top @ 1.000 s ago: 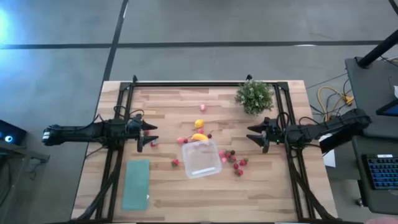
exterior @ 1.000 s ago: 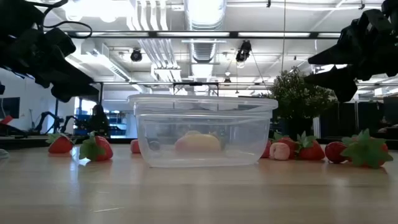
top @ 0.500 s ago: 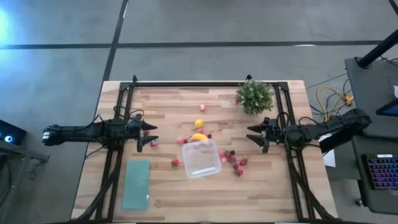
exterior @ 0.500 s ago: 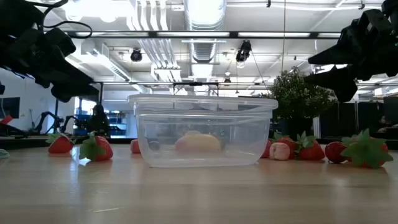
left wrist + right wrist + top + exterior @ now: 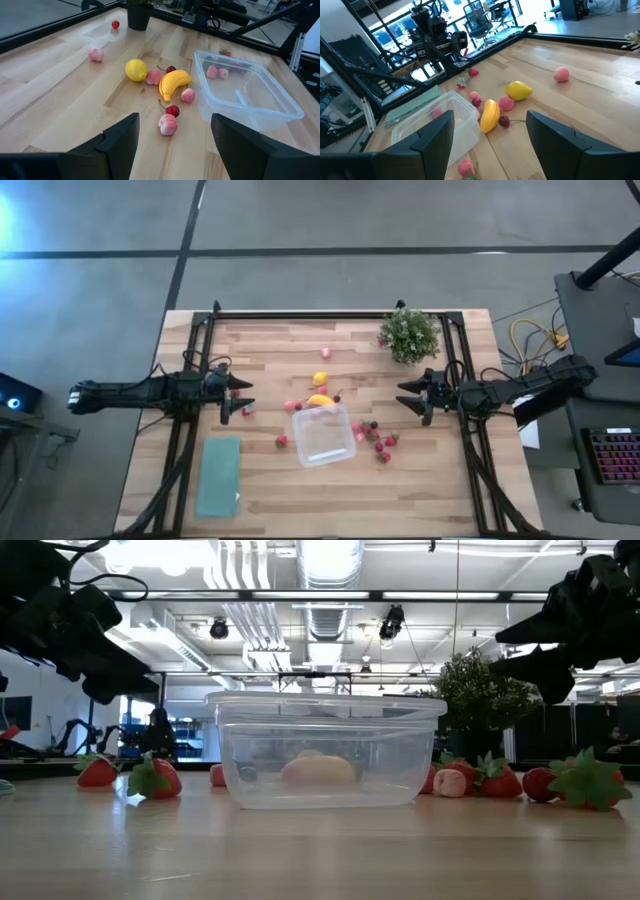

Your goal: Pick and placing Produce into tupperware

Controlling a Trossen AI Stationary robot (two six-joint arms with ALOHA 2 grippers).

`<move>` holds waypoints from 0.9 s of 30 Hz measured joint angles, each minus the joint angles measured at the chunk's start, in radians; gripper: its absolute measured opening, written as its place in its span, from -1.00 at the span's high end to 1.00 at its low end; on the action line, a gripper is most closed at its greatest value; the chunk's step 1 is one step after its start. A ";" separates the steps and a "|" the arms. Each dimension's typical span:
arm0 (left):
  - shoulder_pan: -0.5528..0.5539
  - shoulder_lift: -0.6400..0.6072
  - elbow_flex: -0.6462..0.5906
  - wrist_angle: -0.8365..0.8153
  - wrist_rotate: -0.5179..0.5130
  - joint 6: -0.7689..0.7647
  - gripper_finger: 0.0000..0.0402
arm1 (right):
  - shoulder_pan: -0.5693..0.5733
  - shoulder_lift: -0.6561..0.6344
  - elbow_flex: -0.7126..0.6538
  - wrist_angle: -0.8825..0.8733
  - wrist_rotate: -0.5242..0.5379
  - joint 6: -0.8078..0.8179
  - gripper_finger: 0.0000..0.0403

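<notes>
The clear tupperware (image 5: 323, 435) stands empty on the table's middle, also plain in the low view (image 5: 326, 748) and both wrist views (image 5: 247, 92) (image 5: 436, 125). Produce lies around it: a yellow lemon (image 5: 320, 379) (image 5: 136, 69), a banana (image 5: 321, 400) (image 5: 173, 82), pink pieces (image 5: 168, 124), cherries, and red strawberries (image 5: 381, 442) to its right. My left gripper (image 5: 243, 397) (image 5: 172, 145) hovers open above the table, left of the fruit. My right gripper (image 5: 408, 399) (image 5: 487, 145) hovers open to the right of it. Neither holds anything.
A green potted plant (image 5: 408, 335) stands near the far right corner. A flat teal cloth (image 5: 218, 475) lies at the near left. A lone pink piece (image 5: 326, 352) sits toward the far edge. Black frame rails run along both table sides (image 5: 190, 440).
</notes>
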State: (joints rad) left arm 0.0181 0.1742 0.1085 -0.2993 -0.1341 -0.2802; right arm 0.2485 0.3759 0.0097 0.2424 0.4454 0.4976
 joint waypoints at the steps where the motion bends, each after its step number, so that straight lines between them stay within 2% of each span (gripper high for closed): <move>1: 0.000 0.000 0.000 0.000 0.000 0.000 -0.16 | 0.000 0.000 0.000 0.000 0.000 0.000 -0.19; 13: 0.000 0.000 0.000 0.000 0.000 0.000 -0.16 | 0.000 0.000 0.000 0.003 0.000 0.000 -0.19; 23: 0.000 0.000 0.000 0.000 0.000 0.000 -0.16 | 0.000 -0.002 0.000 0.079 0.000 0.108 -0.19; 27: 0.000 0.000 0.000 0.000 0.000 0.000 -0.16 | 0.000 -0.002 0.000 0.126 -0.003 0.311 -0.19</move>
State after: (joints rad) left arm 0.0185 0.1741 0.1086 -0.2996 -0.1340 -0.2802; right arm 0.2481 0.3740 0.0093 0.3686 0.4422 0.8082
